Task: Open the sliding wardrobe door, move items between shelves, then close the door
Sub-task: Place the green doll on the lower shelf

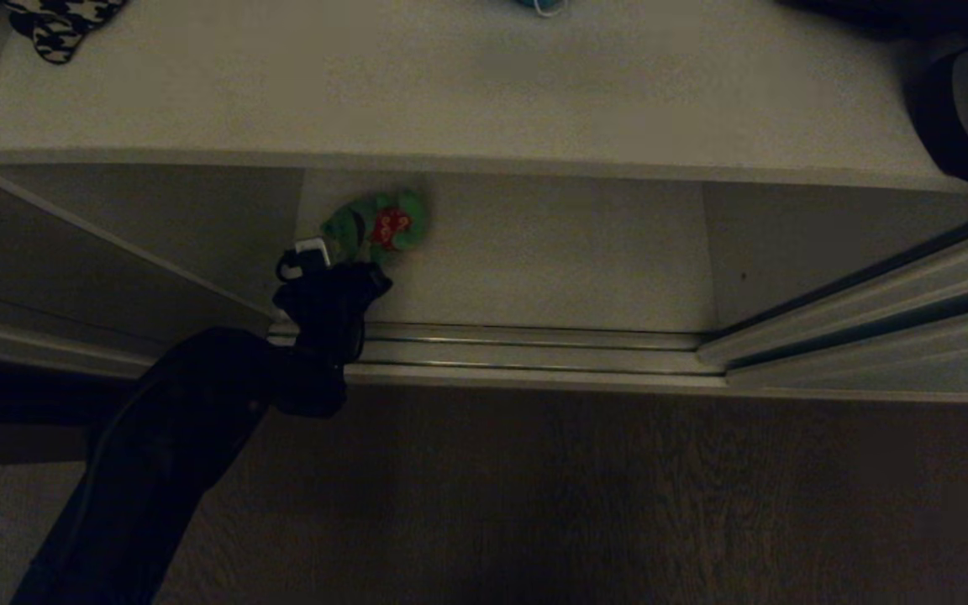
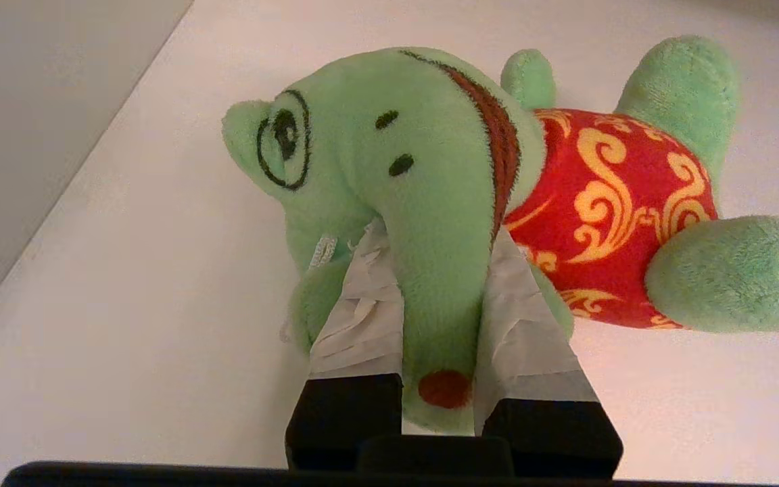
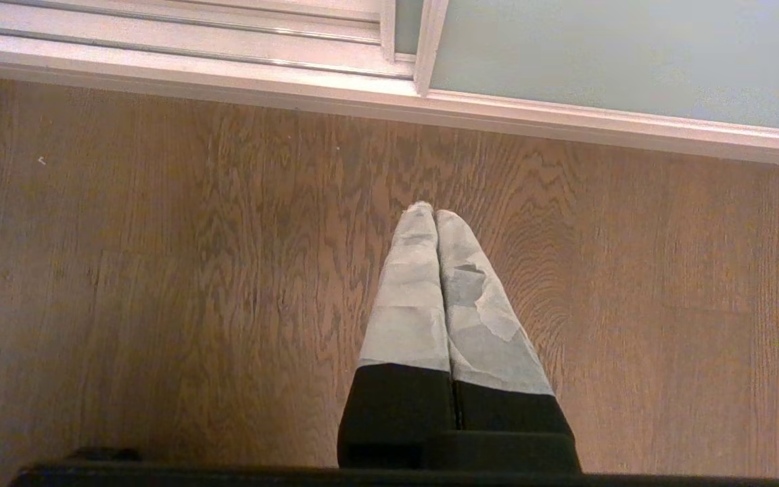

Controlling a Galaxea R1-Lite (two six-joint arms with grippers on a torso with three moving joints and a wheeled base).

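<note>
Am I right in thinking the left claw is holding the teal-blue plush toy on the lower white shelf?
Not quite: the left wrist view shows the left claw shut on the green plush toy with the red patch, not a teal-blue one. It is on the lower white shelf.

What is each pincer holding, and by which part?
The left pincer grips the green toy by its head, at the lower edge near a red spot. The right pincer is shut on nothing.

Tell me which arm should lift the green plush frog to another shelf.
Left. The left gripper is already shut on the green plush frog on the lower shelf inside the wardrobe. The right gripper is shut and empty, hanging over the wooden floor outside the sliding door.
</note>
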